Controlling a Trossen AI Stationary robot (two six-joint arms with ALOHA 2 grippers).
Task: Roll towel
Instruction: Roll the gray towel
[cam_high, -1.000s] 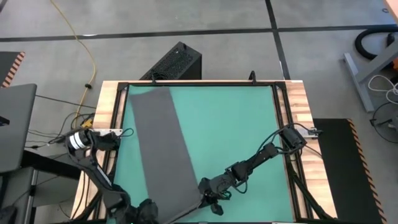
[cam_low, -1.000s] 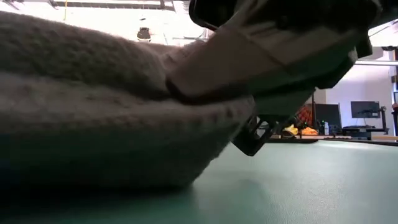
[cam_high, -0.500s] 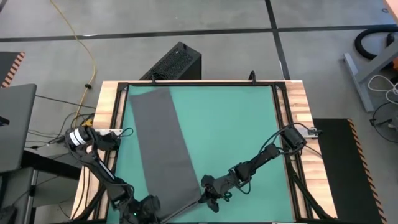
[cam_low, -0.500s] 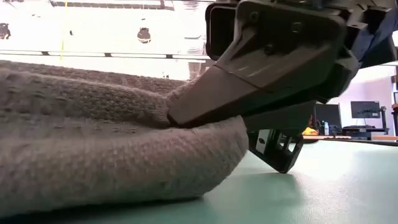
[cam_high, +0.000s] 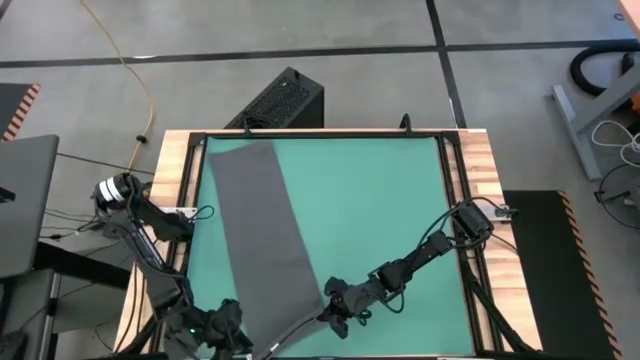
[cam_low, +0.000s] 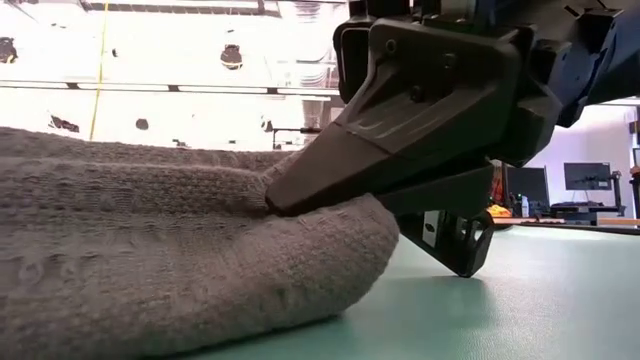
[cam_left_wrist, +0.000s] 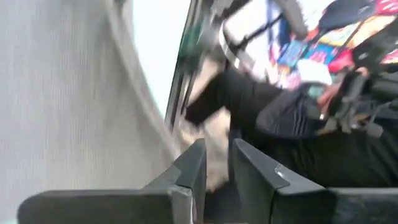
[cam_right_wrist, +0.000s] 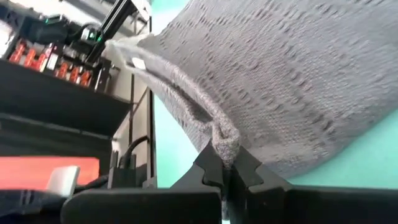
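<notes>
Towel (cam_high: 262, 235), dark grey, lies as a long strip along the green mat's (cam_high: 380, 210) left side, far left corner to near edge; right gripper (cam_high: 328, 318) pinches its folded near corner; left gripper (cam_left_wrist: 214, 163), fingers narrowly parted, holds nothing beside the near-left corner.

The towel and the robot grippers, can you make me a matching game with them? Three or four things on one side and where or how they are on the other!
Things:
1. towel
2. right gripper
3. left gripper
4. green mat

States:
A. slightly open, holding nothing
B. shut, pinching the cloth's folded edge
C. covers the table top
D. lies long and grey on the mat

Pairs: 1-D, 2-B, 3-A, 4-C
</notes>
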